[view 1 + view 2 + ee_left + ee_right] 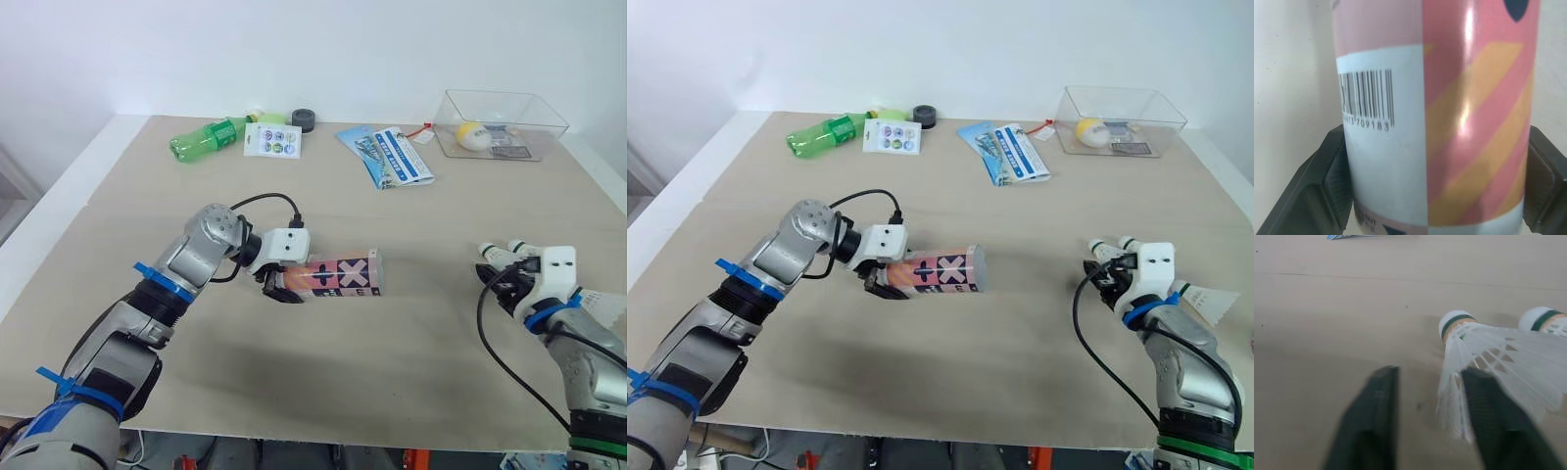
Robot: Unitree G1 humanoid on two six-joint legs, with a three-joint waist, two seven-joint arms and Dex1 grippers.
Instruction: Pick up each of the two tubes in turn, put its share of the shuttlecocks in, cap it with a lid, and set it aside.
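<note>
Beige worktop (392,372) is bare along its front edge. Near the right edge, my right end effector (1430,374) is closing beside two shuttlecocks (1488,347). At centre, my left end effector (277,284) pinches the lying tube (343,274), with wide free space between my two end effectors. Green bottle (206,137), leaflets (387,157) and clear box (500,122) line the far edge.

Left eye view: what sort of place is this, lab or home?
Probably a robot test bench in a lab: a plain tabletop against a white wall, unrelated props laid out (green bottle, clear bin), and the left pincer clamped on a tube.
</note>
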